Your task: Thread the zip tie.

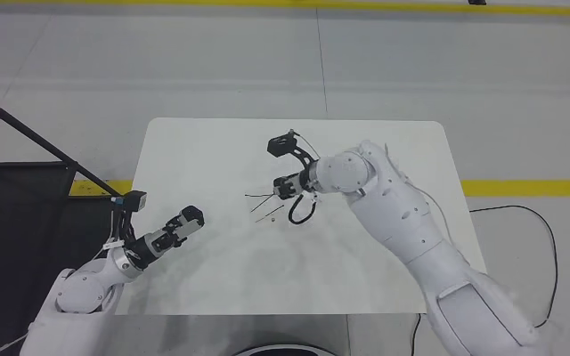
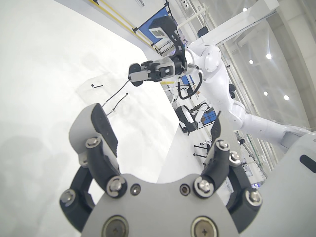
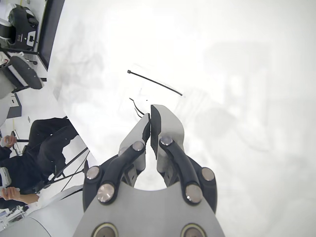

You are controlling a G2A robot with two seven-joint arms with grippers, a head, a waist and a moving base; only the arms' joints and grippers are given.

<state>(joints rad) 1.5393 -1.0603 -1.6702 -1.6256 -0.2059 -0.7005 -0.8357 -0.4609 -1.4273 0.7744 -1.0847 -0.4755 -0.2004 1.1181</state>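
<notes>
My right gripper (image 1: 283, 188) hangs over the middle of the white table (image 1: 374, 258), shut on a thin black zip tie (image 3: 136, 106) whose free end sticks out past the fingertips (image 3: 155, 114). In the left wrist view that tie (image 2: 116, 93) trails from the right gripper (image 2: 134, 75) down to the tabletop. A second black zip tie (image 3: 155, 83) lies flat and straight on the table just beyond, also seen from above (image 1: 272, 214). My left gripper (image 1: 194, 216) sits low near the table's front left, open (image 2: 158, 119) with nothing between its pads, pointing toward the ties.
A short black piece (image 2: 96, 85) lies on the table beyond the ties. A black panel and a slanted pole (image 1: 31, 214) stand off the table's left edge. Bare tabletop stretches along the front.
</notes>
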